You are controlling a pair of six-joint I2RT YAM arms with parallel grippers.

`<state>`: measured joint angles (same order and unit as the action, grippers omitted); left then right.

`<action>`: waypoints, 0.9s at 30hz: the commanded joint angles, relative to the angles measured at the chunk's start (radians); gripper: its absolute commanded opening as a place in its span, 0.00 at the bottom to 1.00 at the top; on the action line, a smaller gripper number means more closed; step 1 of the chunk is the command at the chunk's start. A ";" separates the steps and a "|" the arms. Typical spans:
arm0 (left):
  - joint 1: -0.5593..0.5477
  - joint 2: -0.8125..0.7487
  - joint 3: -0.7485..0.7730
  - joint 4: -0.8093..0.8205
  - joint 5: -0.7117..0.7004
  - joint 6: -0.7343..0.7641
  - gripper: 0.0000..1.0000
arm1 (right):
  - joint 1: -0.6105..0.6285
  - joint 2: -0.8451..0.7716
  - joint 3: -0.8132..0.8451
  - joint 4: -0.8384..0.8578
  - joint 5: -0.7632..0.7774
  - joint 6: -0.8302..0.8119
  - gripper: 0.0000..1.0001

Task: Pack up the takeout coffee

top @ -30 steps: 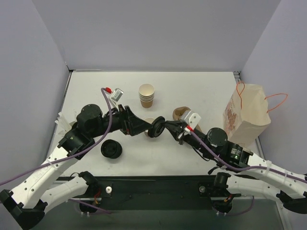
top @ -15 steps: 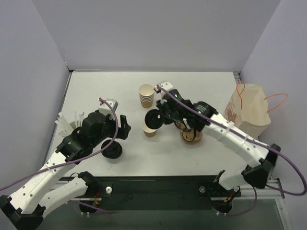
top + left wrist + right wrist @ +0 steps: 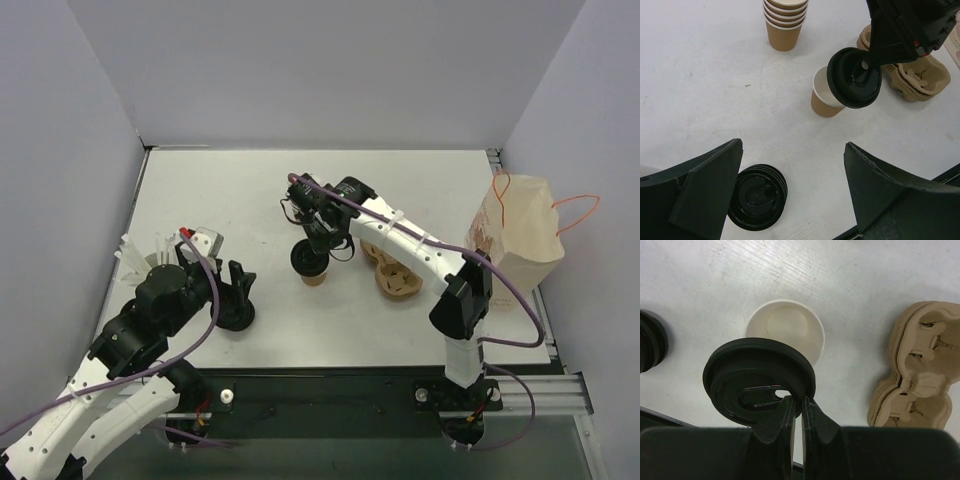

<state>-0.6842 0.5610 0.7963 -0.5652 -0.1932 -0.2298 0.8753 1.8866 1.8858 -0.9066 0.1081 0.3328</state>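
Observation:
The takeout coffee cup [image 3: 315, 276] [image 3: 824, 101] [image 3: 790, 329], tan kraft with a white inside, stands upright and uncovered mid-table. My right gripper [image 3: 312, 248] [image 3: 798, 407] is shut on the rim of its round black lid [image 3: 306, 259] [image 3: 854, 78] [image 3: 758, 381]. The lid hangs tilted just above the cup's near rim and covers part of the mouth. My left gripper [image 3: 233, 292] [image 3: 795, 192] stands wide open over the table to the cup's left, with nothing between its fingers.
A stack of black lids [image 3: 238, 318] [image 3: 757, 196] lies under the left fingers. Nested tan cups [image 3: 785, 22] stand behind the cup, and pulp cup carriers [image 3: 397, 274] [image 3: 920, 385] lie to its right. A paper bag [image 3: 515, 240] stands at the right edge.
My right arm has moved down and slightly left over the cup with the lid, which now hangs at the cup's rim. My left arm has drawn back over the lid stack.

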 commanded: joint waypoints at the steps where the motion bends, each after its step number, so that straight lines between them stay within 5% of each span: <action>1: 0.003 -0.035 -0.009 0.059 -0.008 0.032 0.92 | -0.015 0.051 0.084 -0.170 0.038 0.029 0.00; 27: 0.000 -0.069 -0.014 0.059 0.020 0.035 0.92 | -0.053 0.233 0.196 -0.199 0.045 0.017 0.00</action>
<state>-0.6842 0.5011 0.7822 -0.5629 -0.1791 -0.2119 0.8303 2.0899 2.0487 -1.0237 0.1421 0.3500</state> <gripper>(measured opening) 0.922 0.089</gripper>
